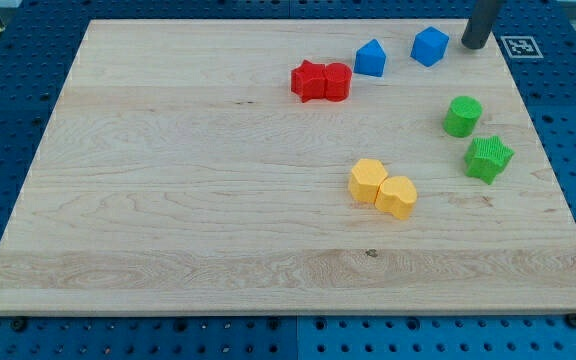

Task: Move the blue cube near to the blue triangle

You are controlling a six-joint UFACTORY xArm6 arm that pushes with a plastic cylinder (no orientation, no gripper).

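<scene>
The blue cube [430,46] sits near the view's top right of the wooden board [168,200]. The blue triangle [370,58] lies a short way to its left, a small gap between them. My tip [473,44] is at the view's top right, just right of the blue cube and close to it, with a small gap showing.
A red star-like block [309,81] and a red block [337,82] touch each other left of the blue triangle. A green cylinder [462,116] and a green star block [488,159] stand at the right. Two yellow blocks [368,181] [397,197] touch near the middle right.
</scene>
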